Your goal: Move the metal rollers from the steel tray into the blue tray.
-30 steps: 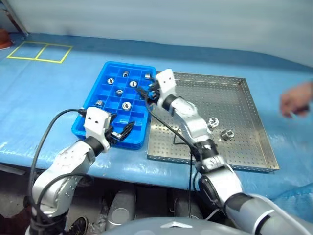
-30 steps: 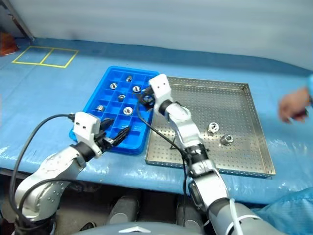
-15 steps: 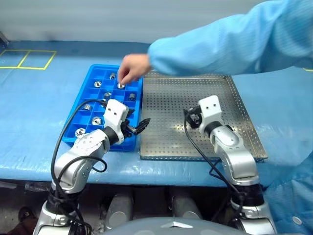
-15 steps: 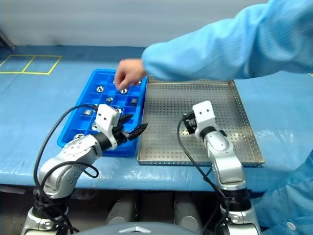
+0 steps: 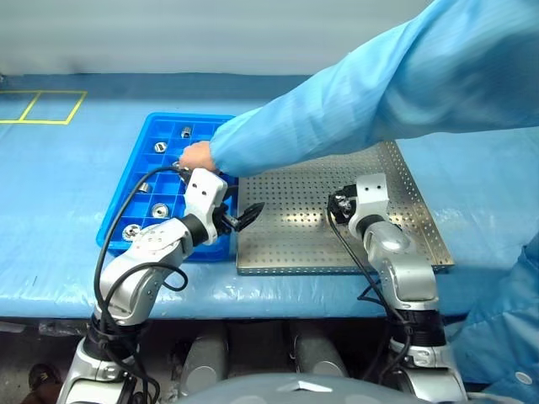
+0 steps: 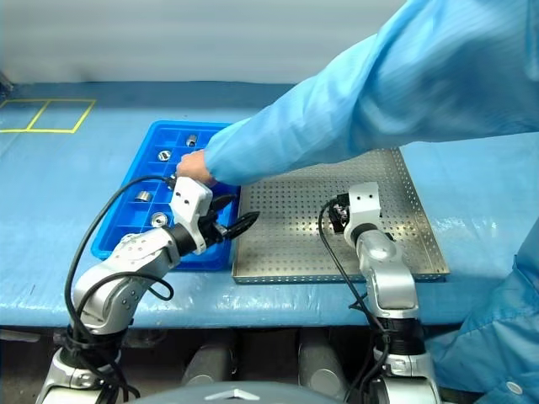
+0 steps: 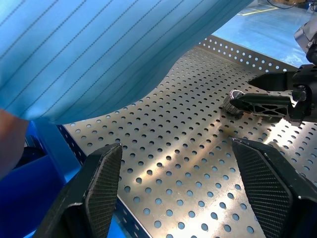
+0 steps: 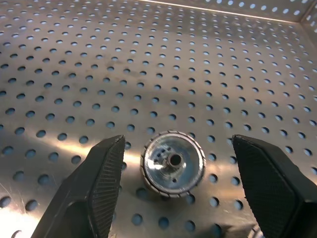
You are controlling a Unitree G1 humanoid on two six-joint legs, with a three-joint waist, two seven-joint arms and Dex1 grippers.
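**A person's arm is reaching across to the blue tray while we hover over one roller**

We are seeing a person's sleeve (image 5: 354,109) stretching from the upper right of the frame down to the centre left, where the hand (image 5: 195,156) is now sitting lower on the blue tray (image 5: 126,189) than it was half a second ago, just above our left gripper (image 5: 238,215). That gripper is hanging at the seam between the blue tray and the steel tray (image 5: 295,236), much where it was, its jaws standing wide apart and holding nothing.

Our right gripper (image 8: 173,178) is sitting a little right of centre over the steel tray, having come far down and rightward from the blue tray's edge, where it was a second ago. Its jaws are parted, and one metal roller (image 8: 173,164) is lying on the perforated floor between the fingers (image 8: 101,183) without touching them. Several other rollers (image 5: 157,209) are resting in compartments of the blue tray at the left of the frame.
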